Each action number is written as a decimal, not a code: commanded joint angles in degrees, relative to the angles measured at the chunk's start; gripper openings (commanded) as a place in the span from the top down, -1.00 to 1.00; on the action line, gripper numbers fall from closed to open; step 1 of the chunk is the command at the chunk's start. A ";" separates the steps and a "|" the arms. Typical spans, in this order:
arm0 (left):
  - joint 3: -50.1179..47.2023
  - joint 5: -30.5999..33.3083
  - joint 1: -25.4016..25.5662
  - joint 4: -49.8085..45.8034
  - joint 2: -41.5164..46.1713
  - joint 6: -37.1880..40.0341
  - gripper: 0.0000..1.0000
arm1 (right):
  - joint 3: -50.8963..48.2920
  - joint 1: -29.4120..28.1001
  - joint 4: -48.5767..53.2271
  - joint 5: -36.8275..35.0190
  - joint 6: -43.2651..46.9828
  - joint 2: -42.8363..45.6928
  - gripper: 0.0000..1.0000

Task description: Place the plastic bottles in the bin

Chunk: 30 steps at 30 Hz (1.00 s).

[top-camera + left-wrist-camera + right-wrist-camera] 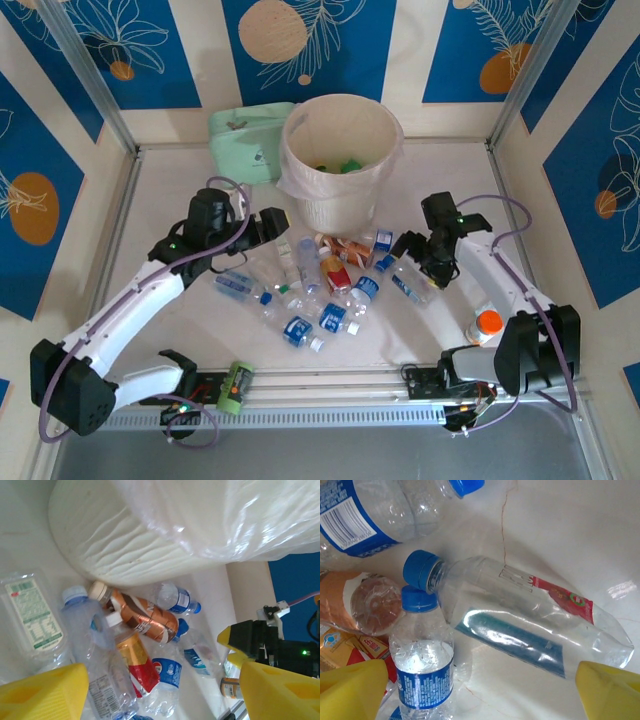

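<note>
The cream bin, lined with a white bag, stands at the back centre with green bottles inside. Several plastic bottles lie scattered in front of it. My left gripper hangs open over the left of the pile. Between its yellow fingers I see a clear pale-capped bottle, a red-and-gold labelled bottle and a blue-labelled one; none is gripped. My right gripper is open over a clear blue-capped bottle, with a small blue-labelled bottle beside it.
A flat pale-green pouch lies left of the bin. An orange-capped bottle sits by the right arm's base. The bin wall and bag loom close above the left gripper. Side walls fence the table.
</note>
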<state>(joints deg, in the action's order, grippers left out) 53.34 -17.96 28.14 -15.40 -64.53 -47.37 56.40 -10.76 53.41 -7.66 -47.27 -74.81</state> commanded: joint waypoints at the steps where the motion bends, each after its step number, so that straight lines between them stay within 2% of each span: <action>1: -0.70 -1.07 0.42 2.56 2.22 -1.58 -0.57 | 1.52 -0.35 1.49 -1.64 0.60 -2.78 -0.94; 12: 0.44 -1.78 0.43 3.02 1.44 -1.94 -0.56 | 3.76 -5.51 3.11 -7.65 -0.39 -10.33 -0.96; 20: 1.06 -2.43 0.42 4.03 0.47 -2.53 -0.55 | 0.26 -6.76 3.75 -6.57 -2.50 -9.57 -0.94; 24: 1.37 -2.87 0.42 4.57 0.12 -2.90 -0.53 | -0.94 -8.22 3.84 -2.14 -4.29 -8.38 -0.92; 30: 1.32 -2.95 0.42 4.74 0.20 -3.24 -0.52 | 2.33 -8.45 6.28 -4.58 -4.47 -5.40 -0.95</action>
<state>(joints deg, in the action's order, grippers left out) 52.99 -19.49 28.21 -12.29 -63.96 -49.71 56.90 -19.35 56.71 -12.23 -50.61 -81.54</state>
